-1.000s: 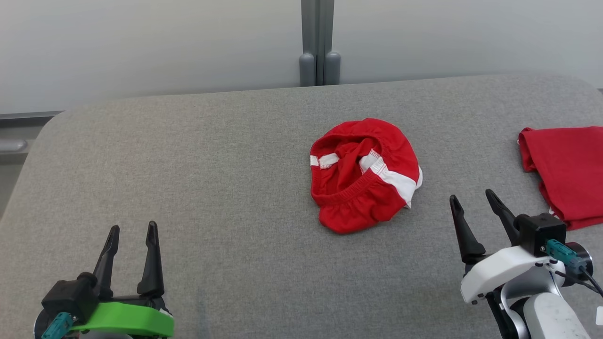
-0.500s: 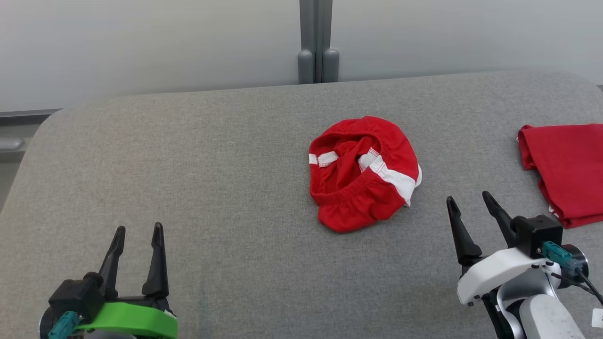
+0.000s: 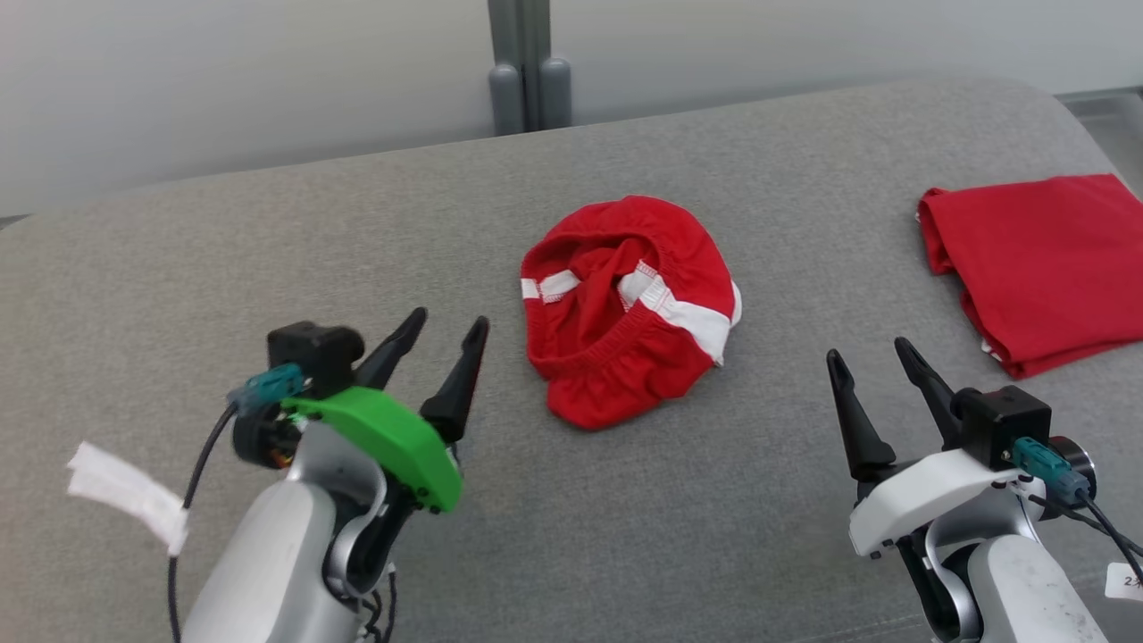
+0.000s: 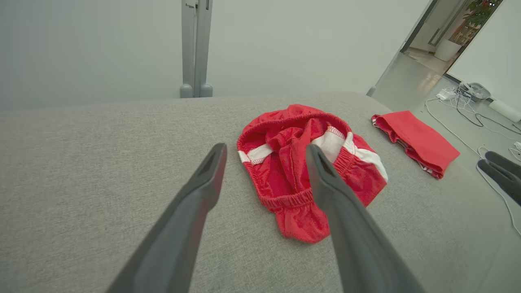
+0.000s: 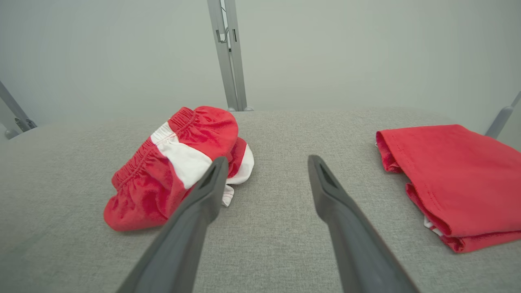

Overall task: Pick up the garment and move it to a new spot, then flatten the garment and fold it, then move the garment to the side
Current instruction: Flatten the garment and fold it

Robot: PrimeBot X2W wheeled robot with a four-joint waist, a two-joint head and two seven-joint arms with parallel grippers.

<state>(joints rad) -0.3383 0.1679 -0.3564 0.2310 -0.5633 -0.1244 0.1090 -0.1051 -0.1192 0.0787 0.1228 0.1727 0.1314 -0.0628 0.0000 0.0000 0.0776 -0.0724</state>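
Reaching in with the left arm. The left gripper (image 3: pixel 449 320) has come up from the lower-left corner and swung in toward the middle. Fingers are spread with nothing between them, and the tips are just left of the garment (image 3: pixel 625 308), not touching it.

The head camera has also turned: the grey post (image 3: pixel 527 62) and everything on the table (image 3: pixel 268 241) sit further left in the picture than a second ago. So the garment's shift in frame is camera motion, not cloth motion. It's the same crumpled red heap mid-table, elastic waistband uppermost, white stripe across the right side, nothing lifted.

The left wrist view shows the heap right of centre, partly behind the right finger, a bit beyond the tips.

The right gripper (image 3: pixel 869 351) hasn't moved relative to the frame. It is low on the right with its jaws wide and empty, clear of the garment's right edge.

The folded red cloth (image 3: pixel 1040 263) at the far right of the table is unchanged.

My read is that step one, the pickup, has only just started, with the left arm as the picker. It still needs to close the gap, drop, and pinch the bunched waistband. The main risk is catching only the top layer, so the heap drags instead of lifting.
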